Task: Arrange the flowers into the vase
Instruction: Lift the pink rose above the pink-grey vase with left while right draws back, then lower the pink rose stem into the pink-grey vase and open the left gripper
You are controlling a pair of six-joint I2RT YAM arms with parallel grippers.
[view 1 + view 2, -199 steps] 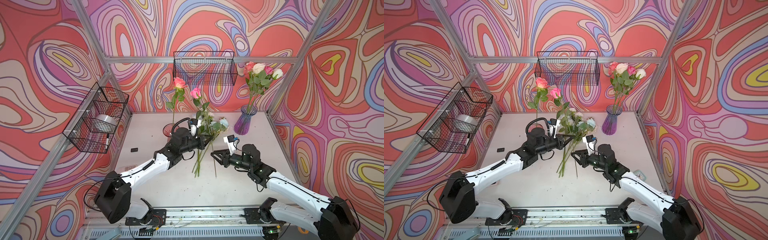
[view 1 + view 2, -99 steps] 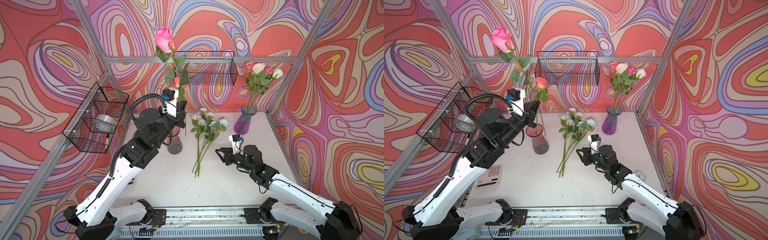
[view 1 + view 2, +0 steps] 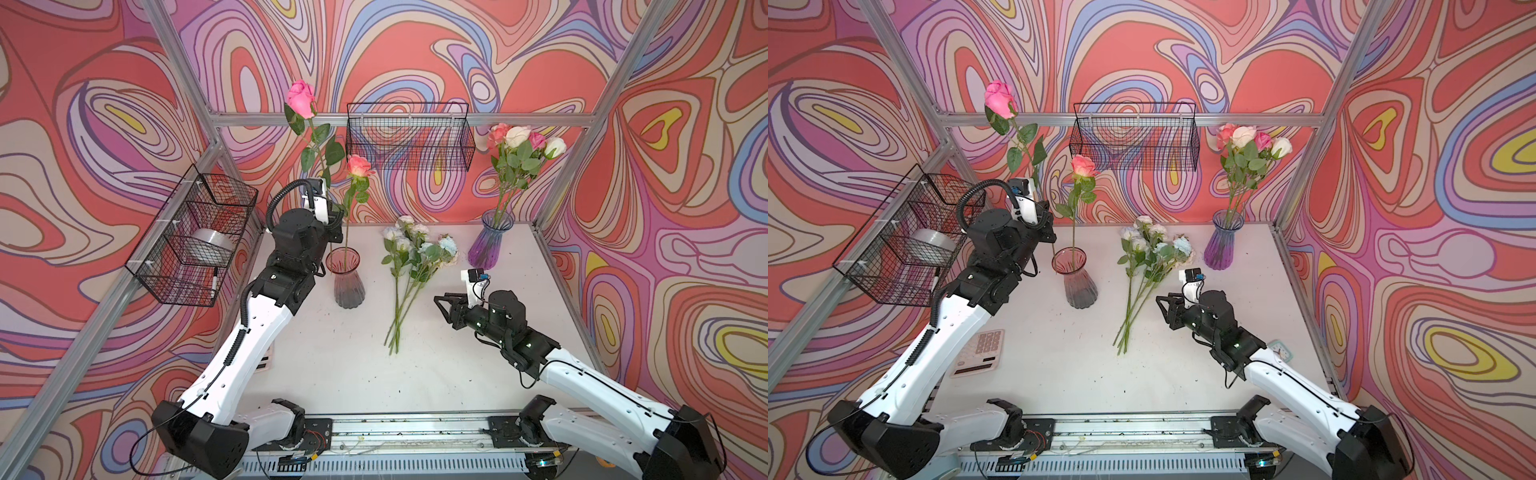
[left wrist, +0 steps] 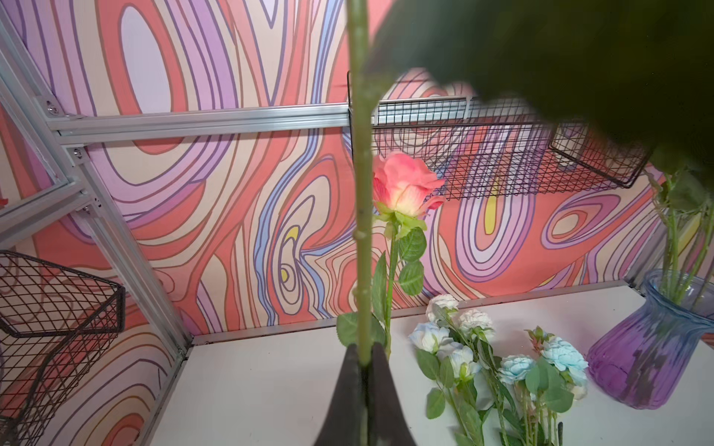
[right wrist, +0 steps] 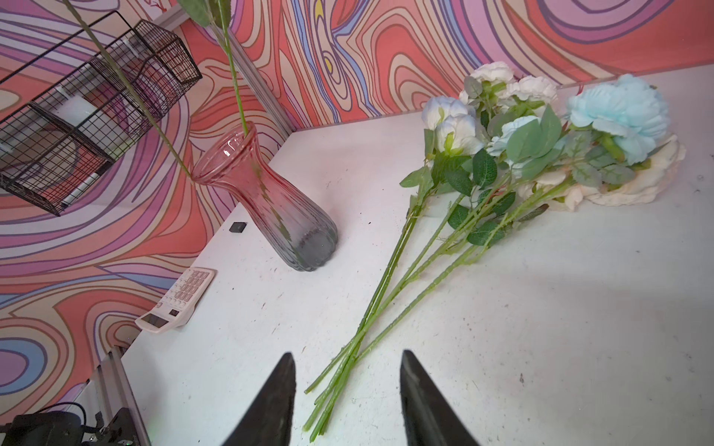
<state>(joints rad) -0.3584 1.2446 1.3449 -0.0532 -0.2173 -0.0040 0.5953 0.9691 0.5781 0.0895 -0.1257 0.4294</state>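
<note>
Stem of the pink rose (image 3: 302, 99), pinched in the left gripper (image 4: 365, 359), should drop straight into the pink vase (image 3: 348, 282). The right gripper (image 5: 346, 354) stands parted, empty.

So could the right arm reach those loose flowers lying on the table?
Probably yes: the right gripper is open and points at the stem ends of the loose flowers, with only bare table between them.

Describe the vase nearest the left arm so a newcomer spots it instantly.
On the white table, look at the left half, beside the left arm. The pink vase there holds one coral rose. It fades to smoky grey at the base; the purple vase, back right, holds a bunch.
</note>
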